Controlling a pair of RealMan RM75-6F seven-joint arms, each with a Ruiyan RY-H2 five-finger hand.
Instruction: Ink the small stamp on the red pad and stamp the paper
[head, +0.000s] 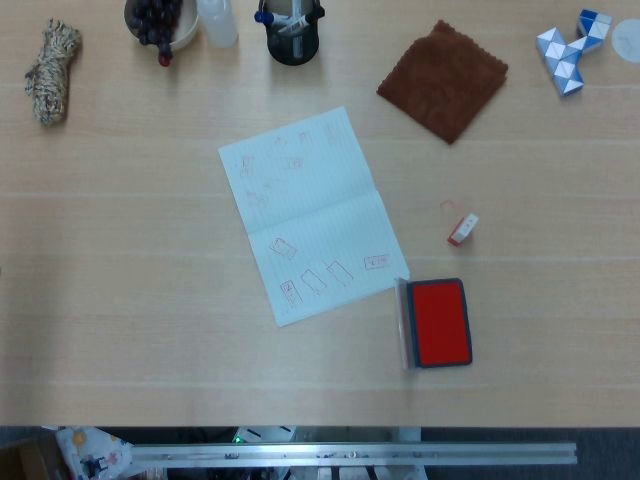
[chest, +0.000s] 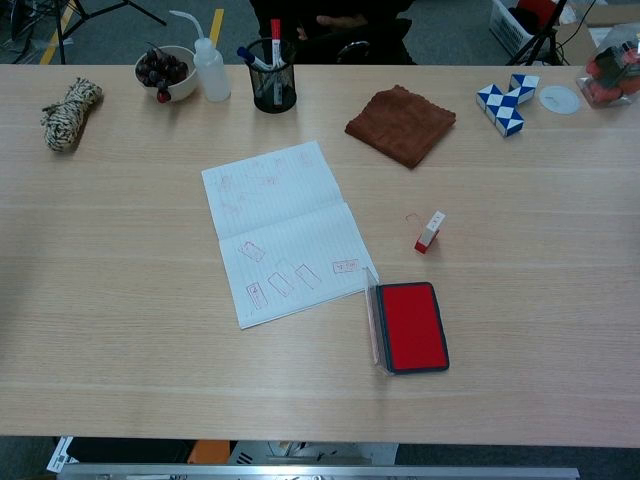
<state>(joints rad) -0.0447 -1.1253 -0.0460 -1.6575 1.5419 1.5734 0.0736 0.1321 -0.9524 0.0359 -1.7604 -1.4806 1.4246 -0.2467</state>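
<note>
The small stamp (head: 462, 229) (chest: 429, 232), white with a red end, lies on its side on the table right of the paper. A faint red mark sits on the wood just beside it. The red ink pad (head: 440, 322) (chest: 411, 326) lies open below the stamp, its clear lid (head: 402, 322) (chest: 373, 318) standing on the left edge. The lined paper (head: 311, 213) (chest: 283, 229) lies tilted at the table's middle and bears several red stamp prints. Neither hand shows in either view.
Along the far edge stand a rope bundle (head: 50, 72) (chest: 70, 113), a bowl of dark fruit (head: 160, 22) (chest: 165, 71), a squeeze bottle (chest: 209, 66), a pen cup (head: 293, 30) (chest: 272, 77), a brown cloth (head: 444, 80) (chest: 400, 124) and a blue-white puzzle (head: 567, 52) (chest: 504, 103).
</note>
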